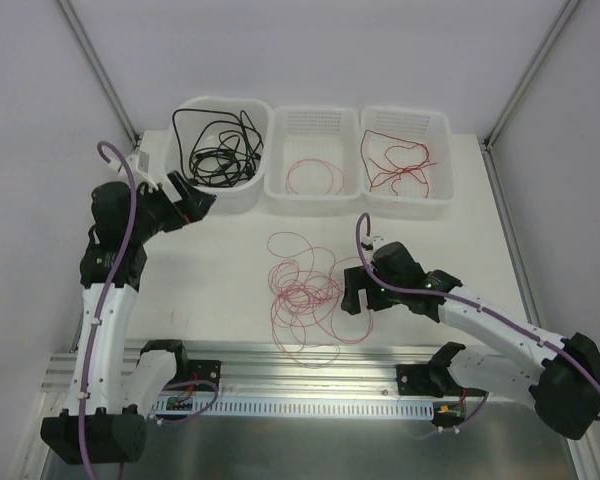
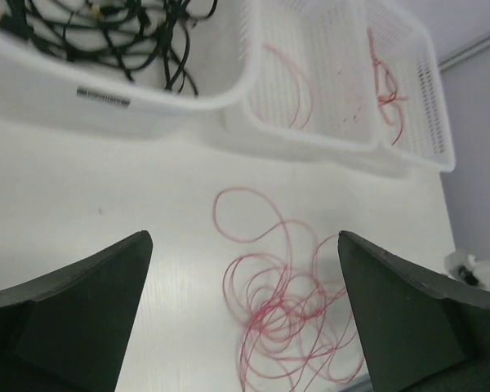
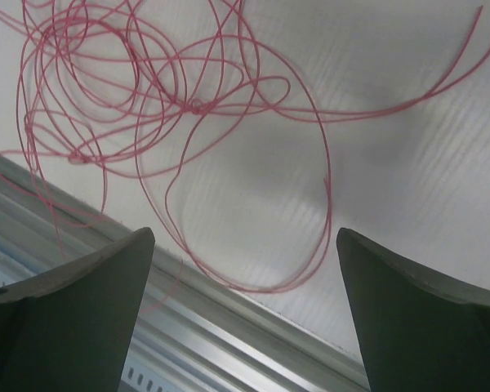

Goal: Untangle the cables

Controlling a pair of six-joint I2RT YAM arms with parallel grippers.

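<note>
A tangle of fine pinkish-red cables lies on the white table between the arms. Black cables are piled in the left bin, one pinkish-red loop lies in the middle basket, and red cables lie in the right basket. My left gripper hangs open at the left bin's front corner, holding nothing. From its wrist view the left gripper looks down at the tangle. My right gripper is open just right of the tangle; the right gripper is empty, with loops ahead of it.
The three white containers stand in a row at the back: bin, middle basket and right basket. An aluminium rail runs along the table's near edge, and one loop reaches its edge. Grey walls close in both sides.
</note>
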